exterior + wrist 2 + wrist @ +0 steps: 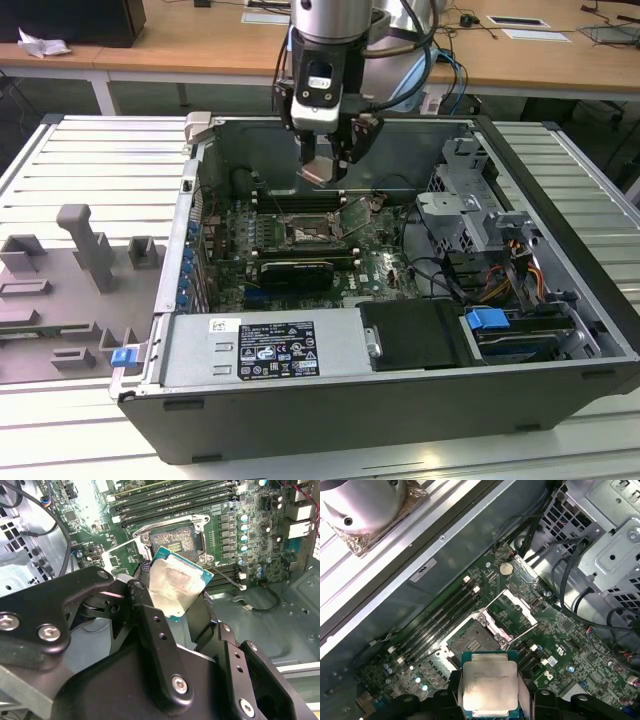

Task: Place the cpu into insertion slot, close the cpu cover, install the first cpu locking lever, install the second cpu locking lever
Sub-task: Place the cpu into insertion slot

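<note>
So the gripper (176, 611) has its jaws clamped on the cpu (176, 586), pinched between the 2 fingers (150, 630) with the silvery face showing in both wrist views, hanging in the air inside the open computer case (560, 290). Below it the insertion slot (470, 642) sits with its pin grid exposed, chip well clear of it. Past that the cpu cover (521, 606) is flipped up on its hinge, and the long memory slots (437, 615) run along the socket's other side.
</note>
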{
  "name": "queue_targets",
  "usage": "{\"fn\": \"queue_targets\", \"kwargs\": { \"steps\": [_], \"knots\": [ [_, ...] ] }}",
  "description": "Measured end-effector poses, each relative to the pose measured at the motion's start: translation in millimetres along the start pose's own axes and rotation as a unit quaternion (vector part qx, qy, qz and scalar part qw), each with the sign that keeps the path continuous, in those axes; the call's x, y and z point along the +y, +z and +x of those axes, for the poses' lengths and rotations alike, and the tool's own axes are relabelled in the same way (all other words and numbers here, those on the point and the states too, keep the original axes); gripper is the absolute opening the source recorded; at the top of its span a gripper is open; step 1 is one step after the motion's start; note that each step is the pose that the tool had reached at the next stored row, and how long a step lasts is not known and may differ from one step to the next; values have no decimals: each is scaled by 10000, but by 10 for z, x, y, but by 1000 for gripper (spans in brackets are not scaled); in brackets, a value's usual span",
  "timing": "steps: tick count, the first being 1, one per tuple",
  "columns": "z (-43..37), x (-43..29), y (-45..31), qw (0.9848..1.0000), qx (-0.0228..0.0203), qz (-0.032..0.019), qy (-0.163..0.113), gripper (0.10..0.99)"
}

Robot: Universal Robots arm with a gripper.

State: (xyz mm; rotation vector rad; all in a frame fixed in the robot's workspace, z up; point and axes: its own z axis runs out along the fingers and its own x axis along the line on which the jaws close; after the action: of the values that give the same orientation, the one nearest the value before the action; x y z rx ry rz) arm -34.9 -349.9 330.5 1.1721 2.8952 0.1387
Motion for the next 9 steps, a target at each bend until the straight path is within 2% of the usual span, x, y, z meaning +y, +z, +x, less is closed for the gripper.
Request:
{"fn": "queue_targets", "kwargs": {
  "steps": [4,9],
  "knots": [
    [0,-2,22,9997,-23,-4,252,529],
    [0,-3,35,9983,-52,-10,587,529]
  ]
}}
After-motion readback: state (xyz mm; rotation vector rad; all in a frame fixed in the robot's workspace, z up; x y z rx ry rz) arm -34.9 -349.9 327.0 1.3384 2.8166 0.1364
